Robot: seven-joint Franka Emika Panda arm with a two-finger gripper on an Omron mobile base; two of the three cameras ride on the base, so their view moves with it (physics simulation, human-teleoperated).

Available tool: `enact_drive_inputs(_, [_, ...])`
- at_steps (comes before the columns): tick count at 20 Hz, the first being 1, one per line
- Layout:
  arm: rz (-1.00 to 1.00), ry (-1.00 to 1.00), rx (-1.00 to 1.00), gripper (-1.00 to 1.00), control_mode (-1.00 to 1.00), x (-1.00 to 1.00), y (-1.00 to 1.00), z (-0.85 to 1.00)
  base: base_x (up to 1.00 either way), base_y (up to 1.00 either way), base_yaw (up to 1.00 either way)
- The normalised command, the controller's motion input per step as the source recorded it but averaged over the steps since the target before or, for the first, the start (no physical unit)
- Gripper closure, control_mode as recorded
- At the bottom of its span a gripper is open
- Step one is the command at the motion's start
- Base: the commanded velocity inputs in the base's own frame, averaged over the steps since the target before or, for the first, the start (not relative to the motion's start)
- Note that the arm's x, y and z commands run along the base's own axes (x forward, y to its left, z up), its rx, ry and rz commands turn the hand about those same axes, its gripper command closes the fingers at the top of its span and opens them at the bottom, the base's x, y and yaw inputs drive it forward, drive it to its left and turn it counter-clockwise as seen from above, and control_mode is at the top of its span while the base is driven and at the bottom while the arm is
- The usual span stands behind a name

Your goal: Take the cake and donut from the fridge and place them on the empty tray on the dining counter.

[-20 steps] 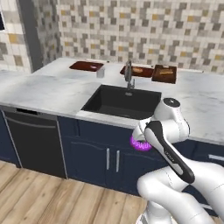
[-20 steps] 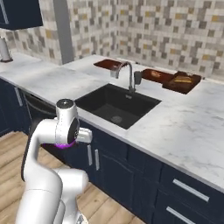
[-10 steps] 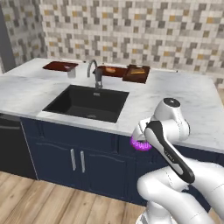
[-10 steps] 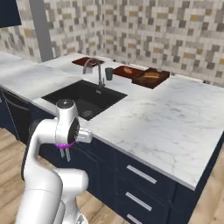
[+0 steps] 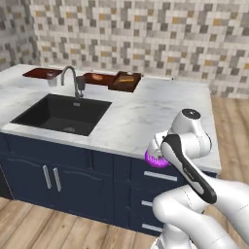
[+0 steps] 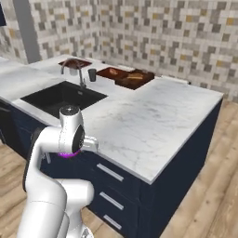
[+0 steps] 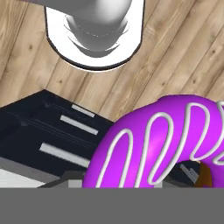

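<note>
No readable text or labels anywhere.

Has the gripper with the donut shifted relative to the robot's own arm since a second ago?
No. The donut sits at the arm's tip as before; the base drove, sliding the sink leftward.

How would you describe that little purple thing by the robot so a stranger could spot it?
Find the marble counter with the black sink; the white arm is folded in front of its navy drawers. At the arm's tip, just below the counter edge, is the donut: a ring with bright purple icing and white squiggles, unlike anything nearby.
</note>
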Motion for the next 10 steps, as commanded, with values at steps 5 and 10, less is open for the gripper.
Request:
enact_drive_inputs(5, [0.0, 0.0, 0.0, 1.0, 1.0, 0.0, 0.0, 0.0, 0.0, -0.83, 0.0])
enact_drive_inputs(10, [0.0, 0.0, 0.0, 1.0, 1.0, 0.0, 0.0, 0.0, 0.0, -0.84, 0.0])
